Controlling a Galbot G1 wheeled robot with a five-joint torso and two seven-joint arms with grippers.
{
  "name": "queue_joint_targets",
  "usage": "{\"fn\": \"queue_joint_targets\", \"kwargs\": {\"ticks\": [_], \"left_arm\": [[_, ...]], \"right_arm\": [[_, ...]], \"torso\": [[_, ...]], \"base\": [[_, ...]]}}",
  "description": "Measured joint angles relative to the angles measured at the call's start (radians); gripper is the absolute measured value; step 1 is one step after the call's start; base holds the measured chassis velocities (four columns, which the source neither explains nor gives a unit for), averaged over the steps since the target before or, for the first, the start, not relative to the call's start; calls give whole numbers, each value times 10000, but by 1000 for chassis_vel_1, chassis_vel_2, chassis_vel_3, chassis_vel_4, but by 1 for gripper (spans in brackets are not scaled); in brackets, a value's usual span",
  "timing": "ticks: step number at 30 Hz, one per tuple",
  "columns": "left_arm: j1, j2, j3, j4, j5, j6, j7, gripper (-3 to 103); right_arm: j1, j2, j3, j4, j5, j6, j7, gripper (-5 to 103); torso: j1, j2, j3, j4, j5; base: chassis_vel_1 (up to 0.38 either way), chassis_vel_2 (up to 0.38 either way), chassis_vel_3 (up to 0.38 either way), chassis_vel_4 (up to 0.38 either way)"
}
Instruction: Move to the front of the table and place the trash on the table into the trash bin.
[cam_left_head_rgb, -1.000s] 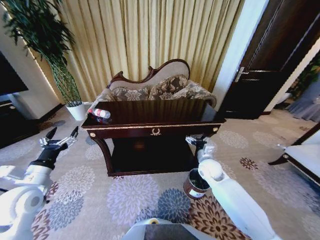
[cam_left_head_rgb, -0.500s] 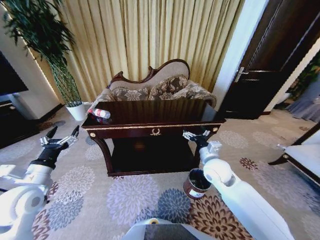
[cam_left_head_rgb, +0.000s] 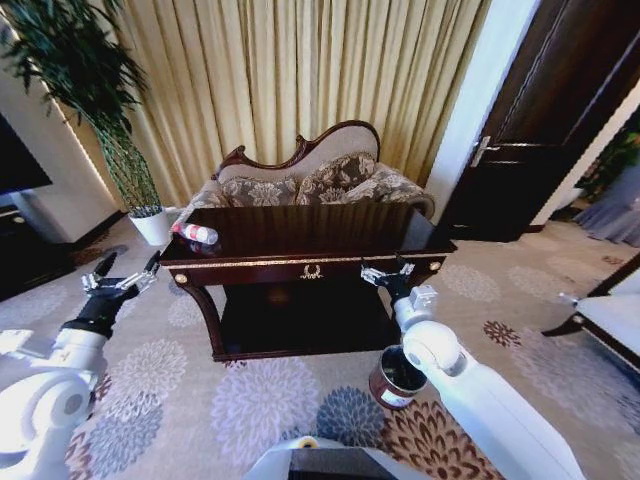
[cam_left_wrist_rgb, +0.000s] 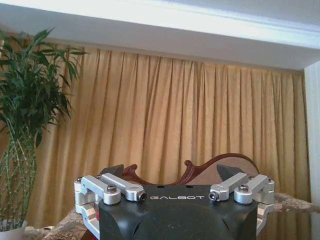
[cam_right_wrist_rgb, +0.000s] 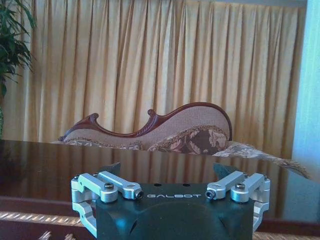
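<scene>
Both arms are raised before the table (cam_left_head_rgb: 300, 262): left gripper (cam_left_head_rgb: 124, 279) and right gripper (cam_left_head_rgb: 388, 273) are spread, nothing grasped; the bottle (cam_left_head_rgb: 197, 233) is seen lying at the tabletop's left end.

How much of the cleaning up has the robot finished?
Done: it stands facing the dark glossy wooden table. In hand: nothing; the left gripper and right gripper are open and empty. Left: the clear plastic bottle with red label lies there; the round brown bin waits.
</scene>
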Motion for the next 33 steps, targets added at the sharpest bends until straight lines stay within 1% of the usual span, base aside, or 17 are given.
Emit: {"fn": "queue_joint_targets", "kwargs": {"ticks": [8, 13, 19, 26, 33], "left_arm": [[4, -24, 7, -41, 23, 33, -30, 100], [13, -40, 14, -62, 30, 36, -31, 100], [56, -53, 5, -79, 36, 42, -32, 100], [116, -46, -62, -94, 250, 587, -387, 100], [43, 47, -42, -71, 269, 699, -534, 100]], "right_arm": [[11, 1, -31, 20, -52, -31, 1, 100], [10, 8, -51, 83, -51, -182, 11, 100], [16, -2, -85, 94, -53, -189, 11, 100], [41, -46, -147, 118, -57, -190, 12, 100], [58, -74, -141, 117, -55, -190, 26, 100]], "torso": [[3, -2, 0, -1, 0], [5, -3, 0, 0, 0], [-9, 7, -7, -1, -1], [-5, 4, -4, 0, 0], [0, 1, -2, -1, 0]], "base": [[-208, 195, 215, -197], [-75, 68, 63, -72], [0, 0, 0, 0], [-24, 31, 32, -18], [-94, 96, 87, -102]]}}
